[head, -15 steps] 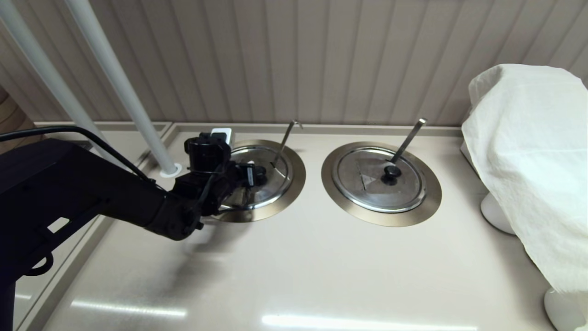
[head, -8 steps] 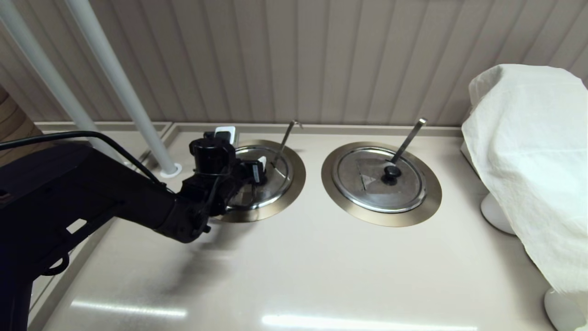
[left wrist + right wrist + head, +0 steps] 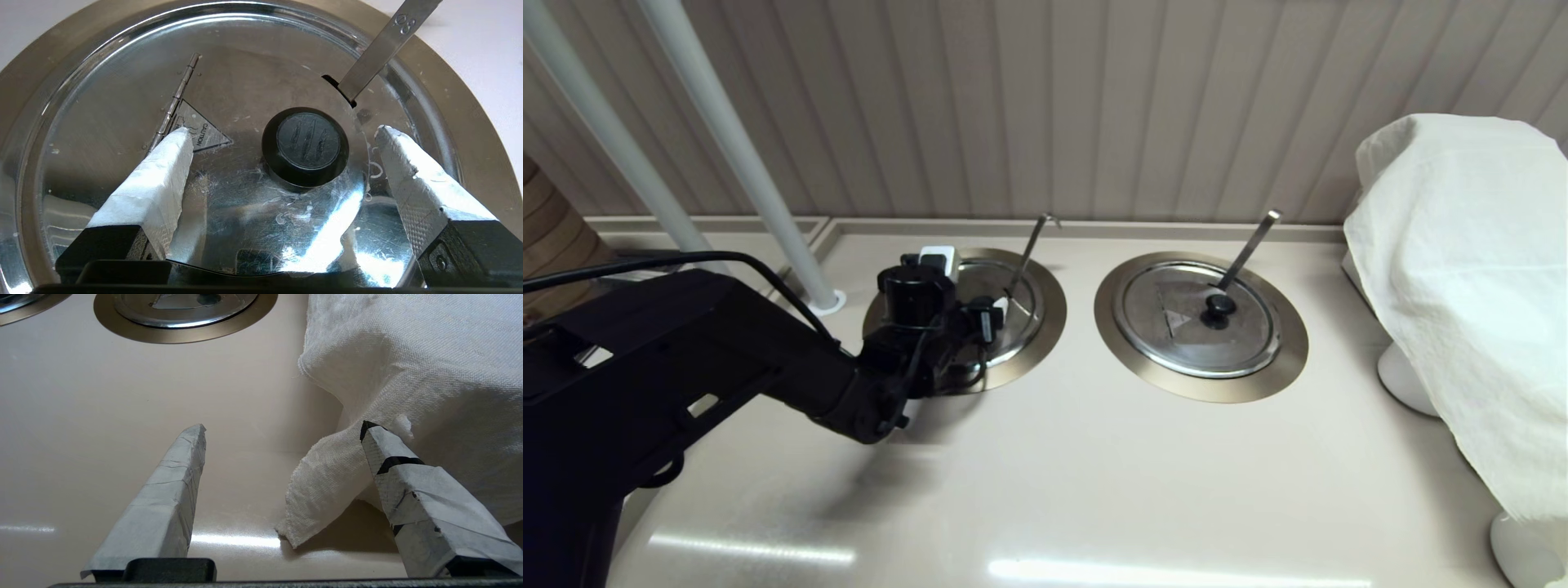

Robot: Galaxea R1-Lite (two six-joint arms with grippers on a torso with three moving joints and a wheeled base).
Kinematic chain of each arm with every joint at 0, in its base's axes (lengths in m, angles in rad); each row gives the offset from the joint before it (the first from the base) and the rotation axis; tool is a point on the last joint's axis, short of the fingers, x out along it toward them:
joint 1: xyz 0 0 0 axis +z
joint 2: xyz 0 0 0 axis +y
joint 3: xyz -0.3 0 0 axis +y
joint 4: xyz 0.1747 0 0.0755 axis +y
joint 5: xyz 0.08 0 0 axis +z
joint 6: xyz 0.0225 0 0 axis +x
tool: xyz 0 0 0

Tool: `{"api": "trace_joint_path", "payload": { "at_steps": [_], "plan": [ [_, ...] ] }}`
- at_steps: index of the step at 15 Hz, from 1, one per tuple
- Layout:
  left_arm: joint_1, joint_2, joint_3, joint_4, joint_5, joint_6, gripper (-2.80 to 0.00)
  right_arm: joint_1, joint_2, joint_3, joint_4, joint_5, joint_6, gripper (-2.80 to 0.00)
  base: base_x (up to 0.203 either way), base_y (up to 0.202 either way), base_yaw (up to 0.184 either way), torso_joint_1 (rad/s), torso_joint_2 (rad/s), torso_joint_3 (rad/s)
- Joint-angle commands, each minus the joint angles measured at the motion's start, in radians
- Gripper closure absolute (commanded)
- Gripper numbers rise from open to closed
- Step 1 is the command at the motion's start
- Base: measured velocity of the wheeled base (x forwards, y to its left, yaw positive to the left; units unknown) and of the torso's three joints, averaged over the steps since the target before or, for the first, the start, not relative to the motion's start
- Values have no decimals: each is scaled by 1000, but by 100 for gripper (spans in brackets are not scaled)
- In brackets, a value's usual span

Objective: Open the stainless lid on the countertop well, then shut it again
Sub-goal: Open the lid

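Note:
The stainless lid (image 3: 1018, 320) lies flat and closed in the countertop well, inside the wide bronze-grey ring (image 3: 1052, 314). A thin hook-tipped ladle handle (image 3: 1031, 247) sticks out through it. My left gripper (image 3: 991, 314) hovers low over the lid and is open. In the left wrist view the lid (image 3: 245, 81) fills the frame. My left gripper (image 3: 284, 132) stands with one taped finger on each side of the black knob (image 3: 305, 146), neither touching it. The hinge and triangle mark (image 3: 202, 134) lie by one fingertip. My right gripper (image 3: 284, 428) is open over bare countertop.
The twin lid (image 3: 1201, 322) with a flat-tipped handle (image 3: 1250, 245) sits in its own ring (image 3: 1282, 359) to the right. A white cloth (image 3: 1462, 269) covers something at the far right, beside my right gripper. A white pole (image 3: 743, 155) rises at the left.
My left arm has moved a little right and down over the lid. Its open fingers now straddle the black knob. The lid has not moved.

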Motion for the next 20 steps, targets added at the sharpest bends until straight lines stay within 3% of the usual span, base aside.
{"api": "trace_joint_path", "payload": {
  "at_steps": [1, 13, 20],
  "plan": [
    [0, 26, -9, -5, 1, -1, -280, 0, 0, 0, 0, 0, 0, -280, 0, 0, 0, 0, 0, 0],
    [17, 86, -81, -7, 60, 3, -280, 0, 0, 0, 0, 0, 0, -280, 0, 0, 0, 0, 0, 0],
    [32, 76, -82, -7, 62, 3, -280, 0, 0, 0, 0, 0, 0, -280, 0, 0, 0, 0, 0, 0]
  ]
}}
